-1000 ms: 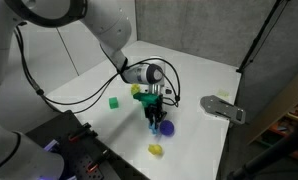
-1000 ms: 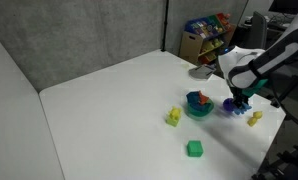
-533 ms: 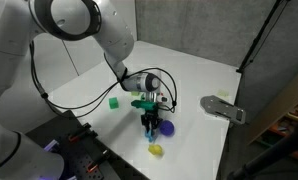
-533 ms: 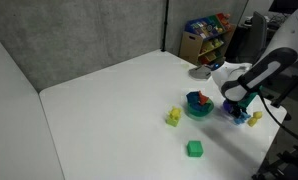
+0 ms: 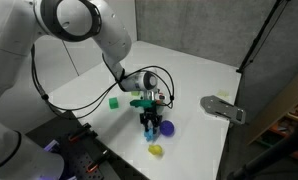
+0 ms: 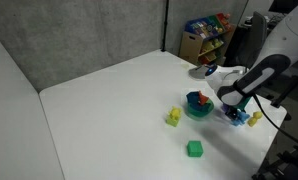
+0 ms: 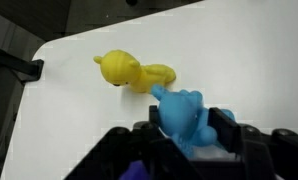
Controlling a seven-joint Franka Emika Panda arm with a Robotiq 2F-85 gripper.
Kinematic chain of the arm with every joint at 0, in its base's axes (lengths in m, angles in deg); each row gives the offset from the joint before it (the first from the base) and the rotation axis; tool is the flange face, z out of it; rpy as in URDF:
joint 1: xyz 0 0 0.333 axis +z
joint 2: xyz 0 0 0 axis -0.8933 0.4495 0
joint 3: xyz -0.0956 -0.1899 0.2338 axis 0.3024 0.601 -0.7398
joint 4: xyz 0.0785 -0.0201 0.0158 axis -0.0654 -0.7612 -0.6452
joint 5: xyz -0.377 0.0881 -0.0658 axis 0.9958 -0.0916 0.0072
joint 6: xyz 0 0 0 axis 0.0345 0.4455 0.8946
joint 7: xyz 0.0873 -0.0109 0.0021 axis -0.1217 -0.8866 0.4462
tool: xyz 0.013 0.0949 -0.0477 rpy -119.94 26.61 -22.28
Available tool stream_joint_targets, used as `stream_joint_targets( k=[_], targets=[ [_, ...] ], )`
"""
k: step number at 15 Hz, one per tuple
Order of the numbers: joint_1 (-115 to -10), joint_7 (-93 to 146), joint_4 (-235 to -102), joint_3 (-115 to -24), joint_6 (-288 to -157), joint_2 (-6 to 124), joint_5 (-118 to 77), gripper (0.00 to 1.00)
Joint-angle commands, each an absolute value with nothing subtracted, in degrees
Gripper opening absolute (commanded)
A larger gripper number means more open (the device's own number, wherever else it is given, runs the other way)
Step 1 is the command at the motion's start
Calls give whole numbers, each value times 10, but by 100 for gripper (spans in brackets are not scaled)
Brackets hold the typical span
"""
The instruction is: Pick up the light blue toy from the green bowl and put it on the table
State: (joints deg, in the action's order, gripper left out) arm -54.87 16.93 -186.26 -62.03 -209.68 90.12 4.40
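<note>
Arm [image 5: 117, 60] reaches down over the white counter [image 5: 189, 75], wrist bent so the hand [image 5: 151, 124] points at the surface. Hand sits low, near the counter's edge.

Wrist view: light blue toy [image 7: 182, 113] sits between the two dark fingers [image 7: 227, 122], which are opening on either side of it. Grip is loosening, with the jaws parting to release the toy. Cannot tell whether the toy's underside touches the counter or hangs just above it.

The toy is out of the green bowl [image 6: 199, 109]. Bowl stands beside the hand, apart from it, in an exterior view. An orange-red toy [image 6: 196, 98] lies inside the bowl.

Yellow toy [image 7: 127, 71] lies on the counter just beyond the light blue toy in the wrist view. Its tail end comes very close to the blue one; contact not certain. The same yellow toy shows in both exterior views, just beside the hand on the side toward the counter's edge.

Blue-purple ball [image 5: 167, 128] rests on the counter right next to the fingers, partly hidden by them in an exterior view.

Second yellow piece [image 6: 174, 117] lies on the far side of the bowl from the hand. Green cube [image 6: 194, 149] sits on its own, well apart from the bowl. A flat grey object [image 5: 223, 109] lies at the counter's edge, apart from the toys.
</note>
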Motion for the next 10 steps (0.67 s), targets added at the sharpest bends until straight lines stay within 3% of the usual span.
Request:
stream_joint_targets(
  k=[1, 3, 10],
  targets=[
    [-536, 153, -1863, -617, -2095, 894, 64, 86],
    [-533, 153, -1875, -619, -2103, 879, 68, 100],
    [-531, 165, -1908, -641, -2114, 804, 56, 100]
  ],
)
